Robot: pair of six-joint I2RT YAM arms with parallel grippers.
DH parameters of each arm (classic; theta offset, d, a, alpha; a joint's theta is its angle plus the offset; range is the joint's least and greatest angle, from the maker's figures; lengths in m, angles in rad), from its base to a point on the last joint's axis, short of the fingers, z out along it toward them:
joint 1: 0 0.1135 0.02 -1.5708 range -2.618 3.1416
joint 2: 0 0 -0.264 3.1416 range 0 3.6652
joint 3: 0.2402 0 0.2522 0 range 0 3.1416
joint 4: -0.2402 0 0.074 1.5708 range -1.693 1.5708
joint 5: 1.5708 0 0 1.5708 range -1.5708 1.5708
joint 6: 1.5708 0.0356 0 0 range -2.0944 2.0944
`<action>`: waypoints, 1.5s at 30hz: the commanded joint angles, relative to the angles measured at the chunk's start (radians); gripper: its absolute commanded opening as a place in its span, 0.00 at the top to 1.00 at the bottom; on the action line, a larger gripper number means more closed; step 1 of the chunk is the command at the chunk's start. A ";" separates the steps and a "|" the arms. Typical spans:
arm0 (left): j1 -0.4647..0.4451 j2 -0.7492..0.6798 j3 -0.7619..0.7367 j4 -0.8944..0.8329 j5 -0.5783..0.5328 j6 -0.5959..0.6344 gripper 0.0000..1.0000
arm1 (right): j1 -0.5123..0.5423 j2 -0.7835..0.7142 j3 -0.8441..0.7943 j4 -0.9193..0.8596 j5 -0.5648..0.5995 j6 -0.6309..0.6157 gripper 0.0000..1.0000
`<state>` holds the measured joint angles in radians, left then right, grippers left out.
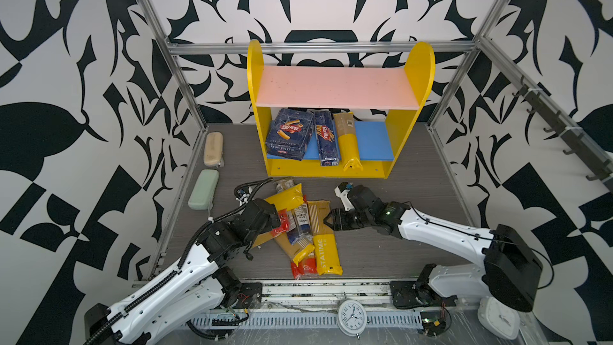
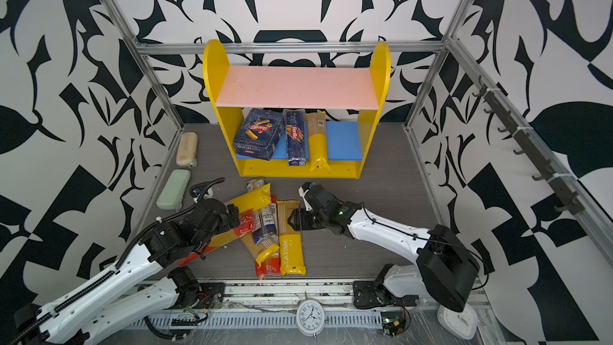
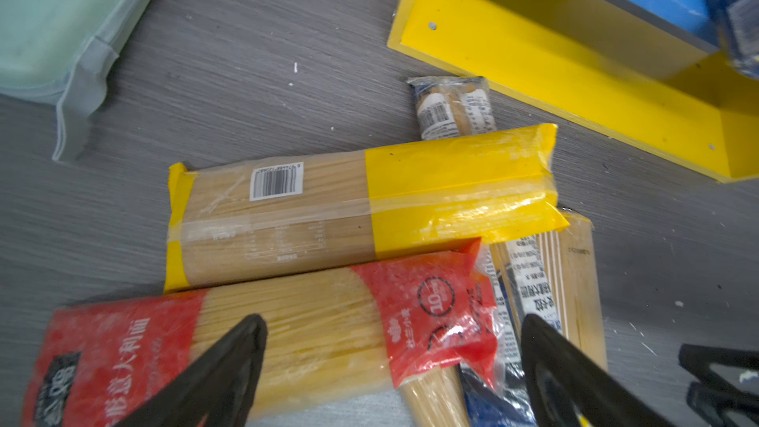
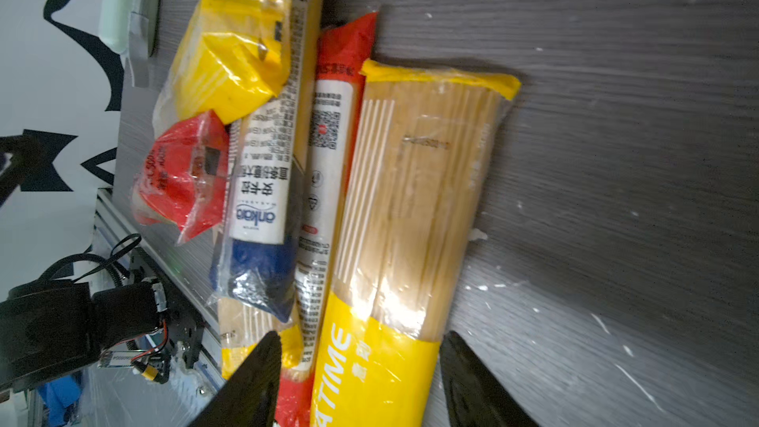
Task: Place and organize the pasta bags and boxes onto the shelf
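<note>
Left gripper (image 3: 392, 322) hangs wide open, folks, and right gripper (image 4: 362, 336) sits roughly half-parted, both over the heap mid-table.

Count time, left to right! There are two oblong cases on the 9 o'clock edge, a beige case (image 1: 213, 149) and a green case (image 1: 204, 189) just toward 6 from it.

Six spaghetti packs lie crossed in the heap:
- red-ended pack (image 3: 295, 322)
- yellow-banded pack (image 1: 287, 199)
- blue-ended pack (image 1: 300, 222) with a white label
- white-labelled red pack (image 4: 328, 149)
- yellow-tipped tan pack (image 1: 298, 248)
- PASTATIME pack (image 4: 410, 207) on the 3 o'clock flank

One yellow shelf (image 1: 419, 71) stands at 12 o'clock with a pink upper board (image 1: 335, 87). Its blue lower board (image 1: 371, 141) carries two Barilla cartons. The wide rigatoni carton (image 1: 290, 134) comes first, then the narrow spaghetti carton (image 1: 326, 139). One yellow-ended bag (image 1: 348, 141) lies just beside that, at its 3 o'clock.

Now the tools. The left jaws are spread to their widest and grip nothing. One finger is over the red-ended pack's spaghetti, the other over the blue-ended pack. The right jaws straddle the PASTATIME pack, and whether they pinch it, I cannot tell.

The table (image 1: 414, 200) is grey wood-grain, flecked white. The walls (image 1: 83, 61) are bold black-and-white pattern behind an aluminium frame (image 1: 318, 48). A hook rail (image 1: 557, 121) runs along the 3 o'clock side. Two clocks sit up front, a round alarm clock (image 1: 352, 317) at 6 and a squarish white clock (image 1: 499, 321) near 4.
</note>
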<state>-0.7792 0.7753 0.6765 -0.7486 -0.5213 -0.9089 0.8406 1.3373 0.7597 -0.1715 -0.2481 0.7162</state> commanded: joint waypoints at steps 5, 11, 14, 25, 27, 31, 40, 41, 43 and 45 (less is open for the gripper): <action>0.153 0.025 -0.070 0.020 0.143 0.011 0.01 | 0.035 0.105 0.130 0.096 -0.005 -0.015 0.36; 0.252 -0.021 -0.094 0.017 0.190 0.019 0.01 | 0.032 0.233 0.246 0.135 -0.005 -0.063 0.35; 0.291 -0.050 -0.102 0.008 0.199 0.019 0.01 | 0.028 0.301 0.304 0.148 -0.018 -0.063 0.35; 0.426 -0.045 -0.142 0.064 0.247 0.030 0.01 | -0.002 0.433 0.354 0.253 -0.044 -0.004 0.34; 0.446 -0.027 -0.149 0.090 0.262 0.034 0.01 | -0.008 0.449 0.356 0.273 -0.066 -0.004 0.34; 0.478 0.014 -0.159 0.135 0.291 0.038 0.01 | -0.021 0.471 0.352 0.331 -0.107 0.007 0.34; 0.539 0.063 -0.188 0.186 0.332 0.058 0.01 | -0.040 0.514 0.380 0.379 -0.157 0.019 0.34; 0.545 0.067 -0.193 0.193 0.337 0.060 0.02 | -0.043 0.521 0.385 0.388 -0.165 0.025 0.34; 0.554 0.074 -0.199 0.200 0.346 0.064 0.04 | -0.050 0.536 0.390 0.408 -0.181 0.038 0.34; 0.563 0.084 -0.205 0.210 0.354 0.069 0.05 | -0.055 0.550 0.397 0.422 -0.189 0.047 0.34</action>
<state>-0.2283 0.8516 0.4870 -0.5621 -0.1894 -0.8505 0.7967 1.8851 1.1179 0.1898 -0.4065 0.7395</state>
